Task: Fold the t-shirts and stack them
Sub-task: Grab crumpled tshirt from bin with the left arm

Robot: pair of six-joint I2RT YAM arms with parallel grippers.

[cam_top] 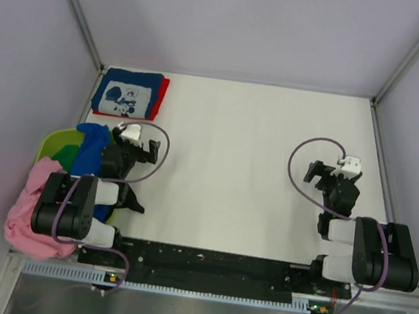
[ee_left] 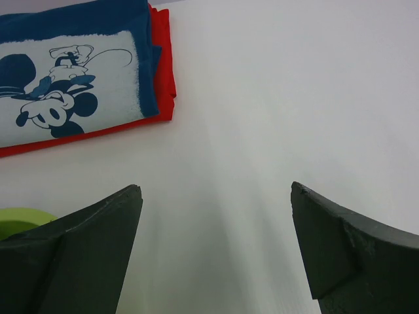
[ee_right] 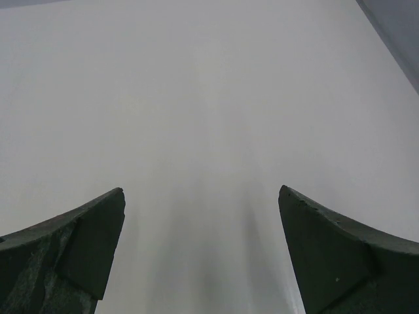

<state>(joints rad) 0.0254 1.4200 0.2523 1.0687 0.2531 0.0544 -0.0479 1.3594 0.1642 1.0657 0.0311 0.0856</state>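
Note:
A folded navy t-shirt (cam_top: 129,92) with a white cartoon print lies on a folded red t-shirt (cam_top: 164,90) at the table's far left corner. The left wrist view shows the same navy shirt (ee_left: 72,72) and red shirt (ee_left: 165,59) at upper left. A royal blue t-shirt (cam_top: 92,147), a green one (cam_top: 65,154) and a pink one (cam_top: 30,202) are bunched in and over a tub at the left. My left gripper (cam_top: 146,150) (ee_left: 216,196) hangs open over bare table, just in front of the stack. My right gripper (cam_top: 322,175) (ee_right: 201,196) is open and empty at the right.
The lime-green plastic tub (cam_top: 57,142) (ee_left: 23,219) stands at the left edge beside the left arm. The white table (cam_top: 256,156) is walled in by lilac panels with metal corner posts. Both arm bases sit on a black rail at the near edge.

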